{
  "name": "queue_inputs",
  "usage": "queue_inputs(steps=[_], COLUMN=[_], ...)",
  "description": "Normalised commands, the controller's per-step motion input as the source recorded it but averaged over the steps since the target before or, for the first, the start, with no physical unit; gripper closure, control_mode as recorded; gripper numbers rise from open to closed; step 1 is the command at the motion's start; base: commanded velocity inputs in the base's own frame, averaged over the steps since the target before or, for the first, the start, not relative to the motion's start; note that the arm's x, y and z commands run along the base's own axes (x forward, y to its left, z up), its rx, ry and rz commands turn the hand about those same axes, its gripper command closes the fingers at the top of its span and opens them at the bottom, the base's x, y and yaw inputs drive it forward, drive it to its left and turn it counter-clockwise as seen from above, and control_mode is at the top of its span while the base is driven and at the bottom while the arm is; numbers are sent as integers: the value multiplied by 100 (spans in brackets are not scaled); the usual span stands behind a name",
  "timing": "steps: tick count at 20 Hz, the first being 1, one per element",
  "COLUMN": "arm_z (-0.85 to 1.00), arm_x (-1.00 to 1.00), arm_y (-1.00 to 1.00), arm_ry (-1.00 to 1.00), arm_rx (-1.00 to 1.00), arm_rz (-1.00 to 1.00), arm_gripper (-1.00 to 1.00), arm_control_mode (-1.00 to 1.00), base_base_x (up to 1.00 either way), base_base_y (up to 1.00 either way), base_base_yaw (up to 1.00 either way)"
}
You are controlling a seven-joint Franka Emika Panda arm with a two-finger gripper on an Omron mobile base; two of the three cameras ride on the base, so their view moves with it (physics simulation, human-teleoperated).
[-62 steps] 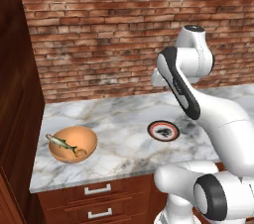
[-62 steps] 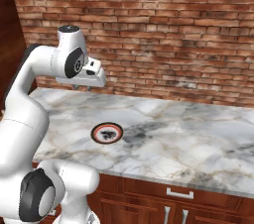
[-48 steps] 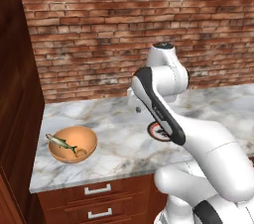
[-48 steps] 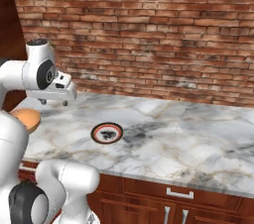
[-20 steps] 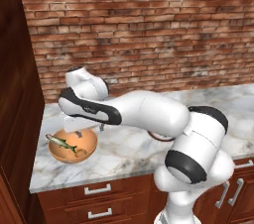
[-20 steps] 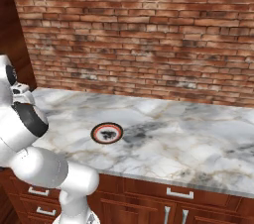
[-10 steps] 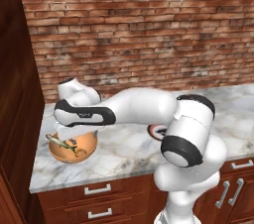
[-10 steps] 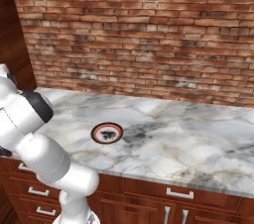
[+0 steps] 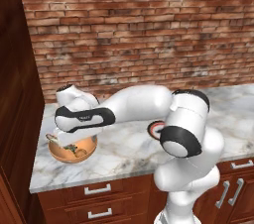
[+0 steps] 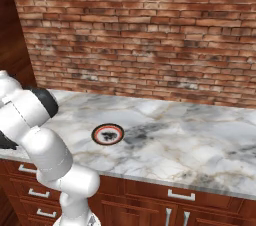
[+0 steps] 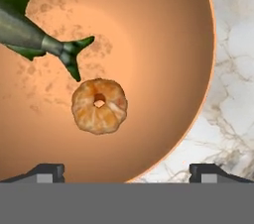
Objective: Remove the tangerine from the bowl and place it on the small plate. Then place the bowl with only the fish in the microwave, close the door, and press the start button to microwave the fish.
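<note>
The orange-tan bowl (image 9: 74, 153) sits near the left end of the marble counter, with my hand right above it. In the hand view the bowl (image 11: 158, 44) spreads wide below me. The tangerine (image 11: 99, 106) lies in its middle, peeled-looking and round. The fish (image 11: 30, 34) lies beside it, tail fin pointing at the fruit. My gripper (image 11: 126, 171) is open, its fingertips (image 11: 47, 171) wide apart above the bowl's near side, touching nothing. The small plate (image 10: 107, 134) with the red-orange rim rests on the counter to the bowl's right, partly hidden behind my arm as the plate (image 9: 154, 129) in the left base view.
A brick wall backs the marble counter (image 10: 190, 145). A tall dark wooden cabinet (image 9: 15, 94) stands close on the bowl's left. Drawers with silver handles (image 9: 96, 189) run below the counter edge. Bare marble (image 11: 228, 94) shows beside the bowl in the hand view.
My arm has swung left across the counter from near the small plate and come down over the bowl. The gripper stayed open.
</note>
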Motion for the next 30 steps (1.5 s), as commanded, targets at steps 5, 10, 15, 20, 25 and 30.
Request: queue_inputs(steps=[5, 10, 15, 20, 25, 30], arm_z=[-32, -27, -17, -20, -20, -1], arm_x=[0, 4, 33, 33, 17, -12], arm_y=[11, 3, 13, 20, 16, 0], arm_ry=[0, 0, 0, 1, 1, 0], arm_rx=[0, 0, 0, 0, 0, 0], arm_rz=[7, 9, 13, 12, 7, 0], arm_gripper=[-100, -100, -100, -100, -100, -100], arm_control_mode=[-100, -100, -100, -100, -100, -100], base_base_x=[0, 0, 0, 0, 0, 0], base_base_y=[0, 0, 0, 0, 0, 0], base_base_yaw=[0, 0, 0, 0, 0, 0])
